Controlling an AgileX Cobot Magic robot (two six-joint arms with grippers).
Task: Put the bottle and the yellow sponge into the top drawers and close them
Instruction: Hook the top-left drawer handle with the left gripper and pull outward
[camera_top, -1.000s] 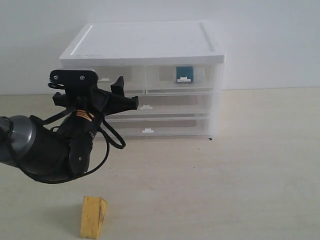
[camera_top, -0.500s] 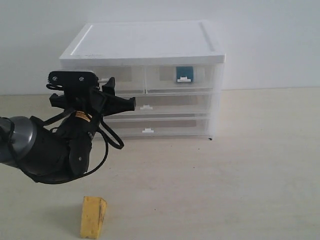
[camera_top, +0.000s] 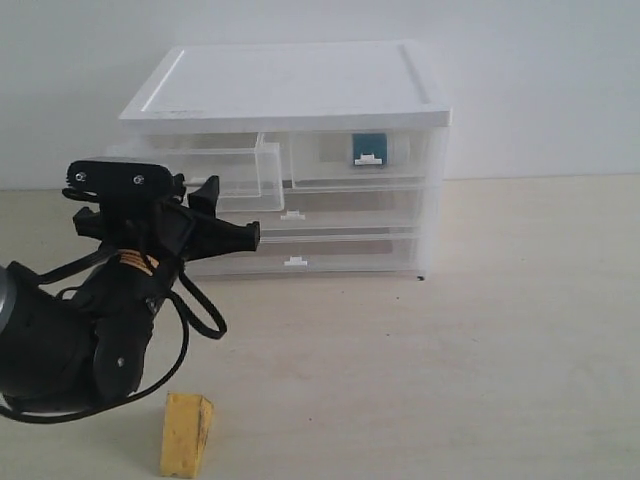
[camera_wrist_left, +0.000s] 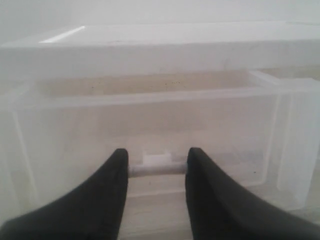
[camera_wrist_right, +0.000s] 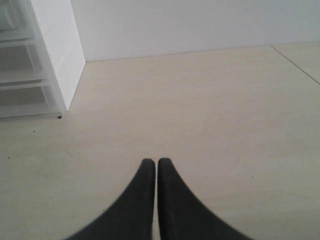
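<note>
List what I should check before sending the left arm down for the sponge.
1. Left top drawer open: ok, it stands out from the cabinet front.
2. Drawer has room: ok, the left wrist view shows nothing inside.
3. Left gripper free of the white tab: not yet; jaws closed on the tab.
4. Sponge ready to grasp: ok, it lies alone on the table, below the left arm.
5. Bottle stowed: likely ok, a teal label shows inside the shut right top drawer.
6. Right gripper out of the way: ok, shut, off beside the cabinet.
</note>
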